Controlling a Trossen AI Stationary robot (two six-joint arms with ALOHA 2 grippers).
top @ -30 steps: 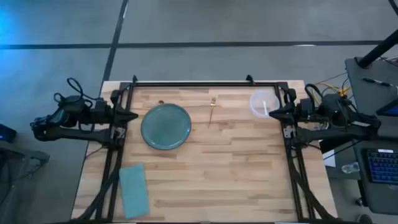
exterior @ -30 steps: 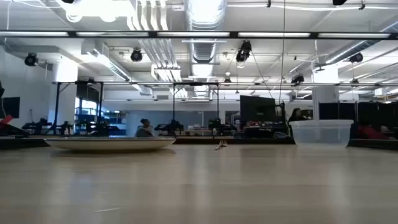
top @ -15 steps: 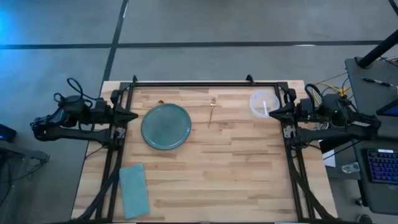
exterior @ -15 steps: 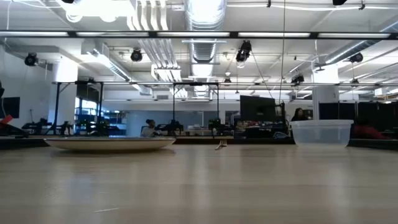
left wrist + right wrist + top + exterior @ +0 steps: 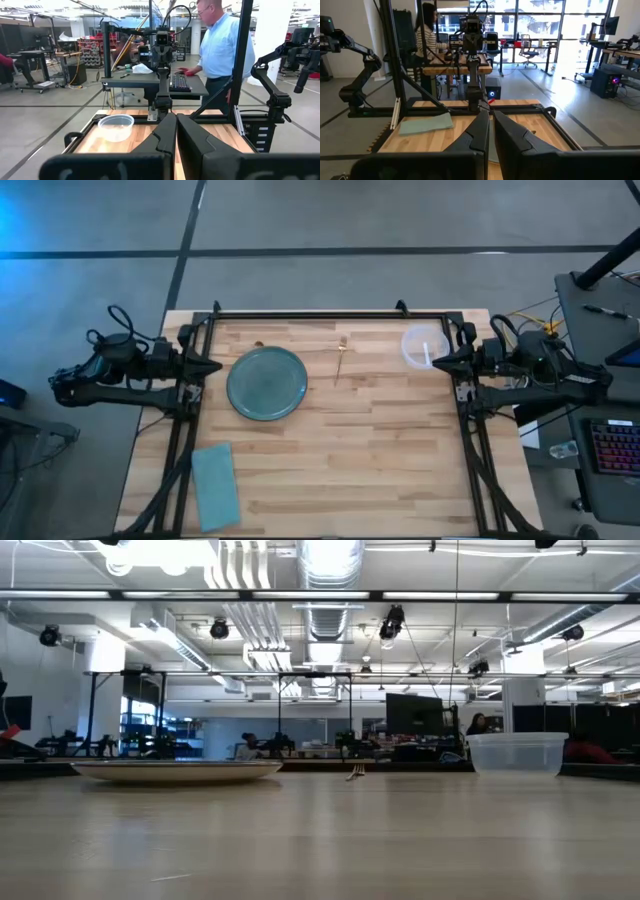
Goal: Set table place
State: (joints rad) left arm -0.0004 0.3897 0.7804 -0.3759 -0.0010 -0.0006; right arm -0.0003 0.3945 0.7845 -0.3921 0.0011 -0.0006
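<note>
The light wooden table (image 5: 380, 450) holds a teal plate (image 5: 267, 382) at the far left, a small gold fork (image 5: 341, 357) beside it, a clear plastic bowl (image 5: 423, 345) at the far right and a folded teal napkin (image 5: 215, 486) at the near left corner. My left gripper (image 5: 216, 366) rests shut at the table's left edge, just left of the plate. My right gripper (image 5: 434, 363) rests shut at the right edge, beside the bowl. In the wrist views the left gripper (image 5: 176, 120) and right gripper (image 5: 491, 117) show their fingers together, holding nothing.
A black rail frame (image 5: 330, 314) edges the table. A person in a light blue shirt (image 5: 225, 45) stands at a keyboard desk beyond the right edge. Another person (image 5: 426, 30) stands beyond the left side.
</note>
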